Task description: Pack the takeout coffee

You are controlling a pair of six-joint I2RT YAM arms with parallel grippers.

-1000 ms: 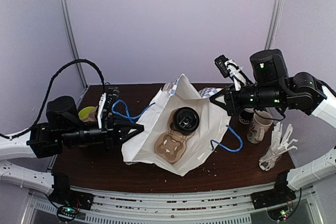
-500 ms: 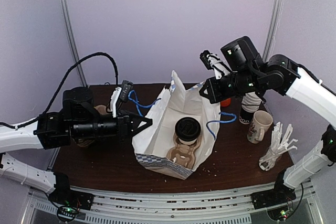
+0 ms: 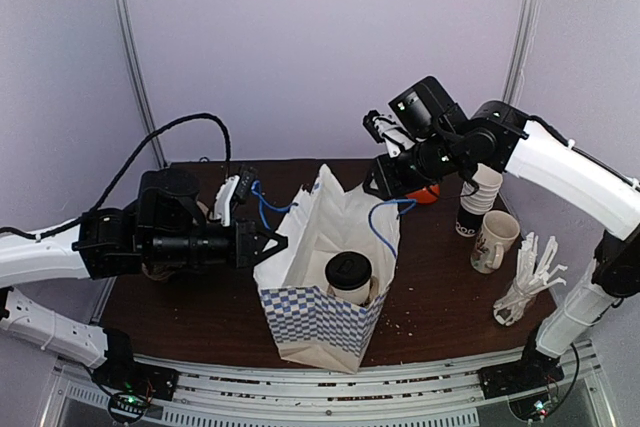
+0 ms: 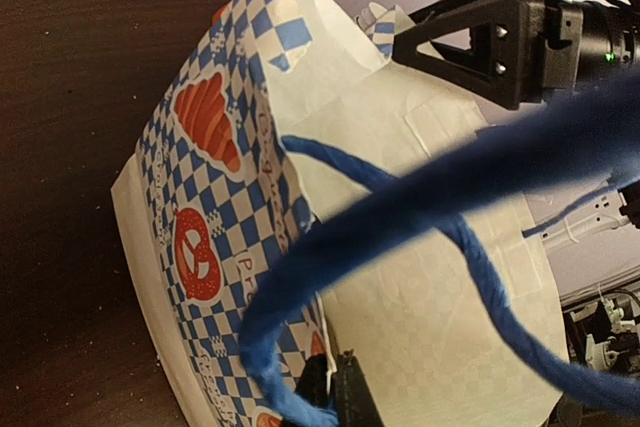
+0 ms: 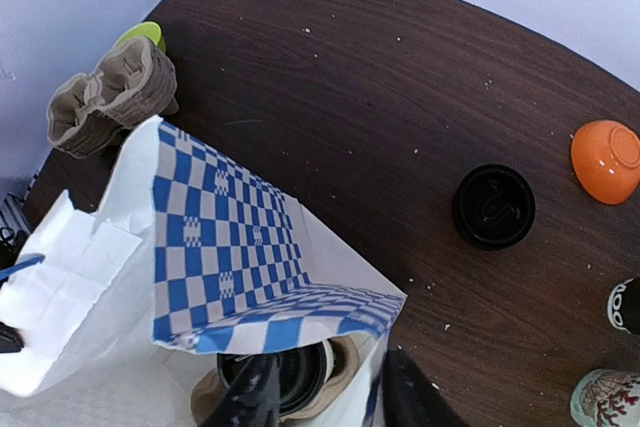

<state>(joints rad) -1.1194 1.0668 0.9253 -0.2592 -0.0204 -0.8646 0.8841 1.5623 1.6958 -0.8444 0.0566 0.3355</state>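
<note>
The takeout coffee [image 3: 348, 269], a white cup with a black lid, stands inside the upright blue-and-white checked paper bag [image 3: 320, 317]. In the right wrist view its lid [image 5: 290, 377] shows under the bag's folded flap [image 5: 230, 247], resting in a brown cardboard carrier. My left gripper [image 3: 277, 244] is shut on the bag's left rim; the left wrist view shows the jaws [image 4: 338, 397] pinching the paper edge by the blue rope handle [image 4: 400, 197]. My right gripper [image 3: 383, 185] is at the bag's right rim, jaws [image 5: 330, 397] apart, one finger inside and one outside the wall.
A stack of lidless paper cups [image 3: 480, 192], a ceramic mug [image 3: 493, 240] and white plastic cutlery [image 3: 530, 272] stand at the right. An orange bowl [image 5: 607, 160] and a loose black lid [image 5: 493, 207] lie behind the bag. Cardboard carriers [image 5: 105, 97] sit at the far left.
The bag went from being held tilted and open to standing upright. Both grippers sank and came closer together with its rims. The coffee was already inside the bag.
</note>
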